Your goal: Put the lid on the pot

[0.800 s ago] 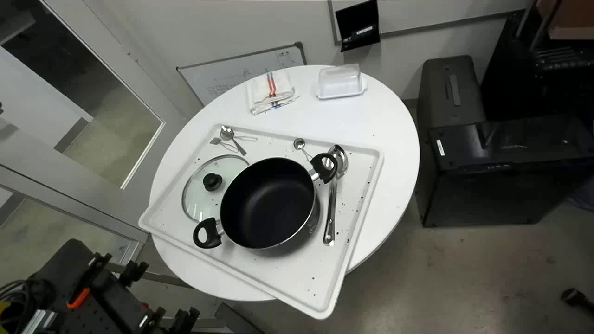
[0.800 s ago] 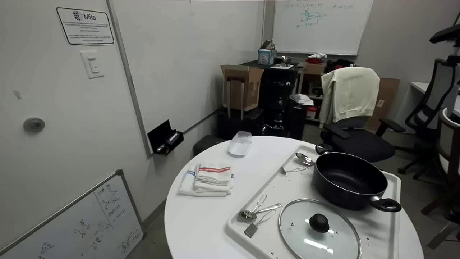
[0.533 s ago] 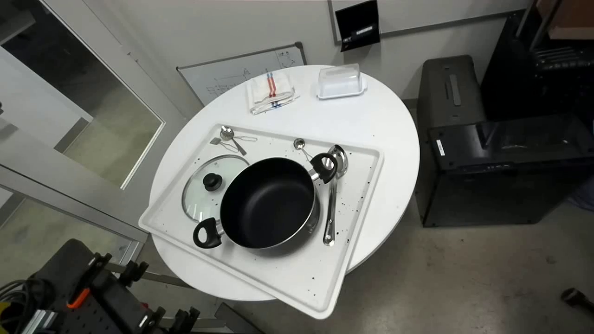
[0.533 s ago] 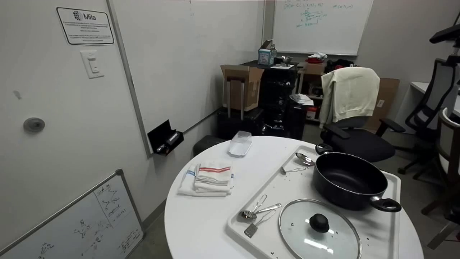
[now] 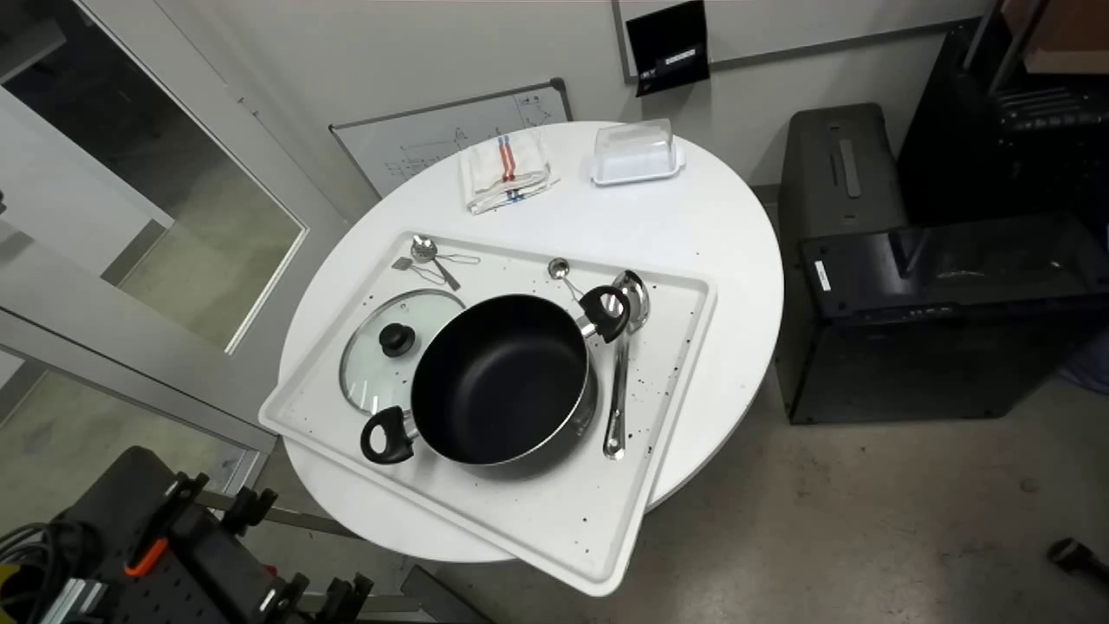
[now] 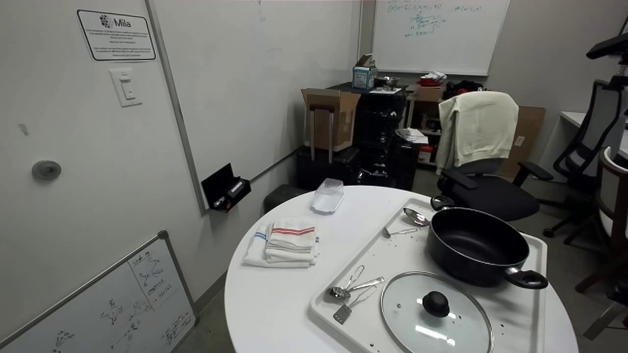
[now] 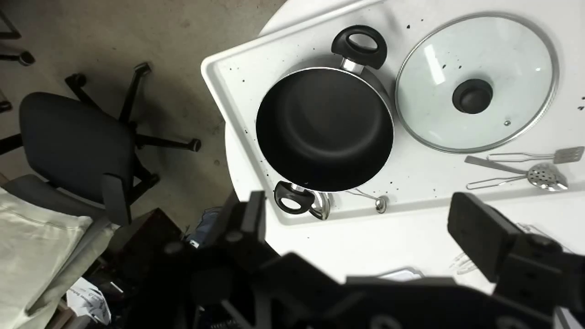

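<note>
The pot (image 5: 501, 381) is wide and black, with two looped side handles. It stands upright and uncovered on a white tray, and also shows in an exterior view (image 6: 478, 245) and the wrist view (image 7: 325, 130). The clear glass lid (image 5: 372, 373) lies flat on the tray beside the pot, black knob up. It also shows in an exterior view (image 6: 417, 314), cut by the bottom edge, and in the wrist view (image 7: 434, 103). My gripper (image 7: 358, 201) shows only in the wrist view. Its fingers are wide apart with nothing between them. It is above the table, apart from pot and lid.
The tray (image 5: 450, 520) overhangs the round white table (image 5: 736, 286). A large spoon (image 5: 617, 399) lies partly under a pot handle. Several small utensils (image 5: 424, 251) lie near the lid. Folded towels (image 5: 507, 169) and a clear-covered dish (image 5: 637, 154) stand at the table's far side.
</note>
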{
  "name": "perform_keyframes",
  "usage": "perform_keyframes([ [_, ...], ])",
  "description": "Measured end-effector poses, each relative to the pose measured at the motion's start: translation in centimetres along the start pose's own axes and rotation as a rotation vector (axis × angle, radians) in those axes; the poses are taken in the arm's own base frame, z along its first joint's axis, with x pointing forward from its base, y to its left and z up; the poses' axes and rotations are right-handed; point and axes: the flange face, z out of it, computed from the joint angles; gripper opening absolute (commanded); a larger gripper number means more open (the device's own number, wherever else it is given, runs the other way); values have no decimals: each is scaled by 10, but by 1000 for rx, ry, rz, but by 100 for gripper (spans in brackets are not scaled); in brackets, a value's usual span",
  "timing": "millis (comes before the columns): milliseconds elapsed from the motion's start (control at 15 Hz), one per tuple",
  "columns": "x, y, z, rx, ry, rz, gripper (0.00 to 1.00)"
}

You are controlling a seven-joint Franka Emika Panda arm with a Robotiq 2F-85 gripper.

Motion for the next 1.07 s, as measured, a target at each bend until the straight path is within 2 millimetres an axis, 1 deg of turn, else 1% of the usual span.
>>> perform_keyframes([
  [267, 2, -10, 7, -1, -18, -92, 100],
  [467, 11, -25, 23, 19, -47, -207, 100],
  [733, 31, -46, 51, 55, -104, -378, 100],
  [1067, 60, -79, 96, 80, -184, -596, 100],
])
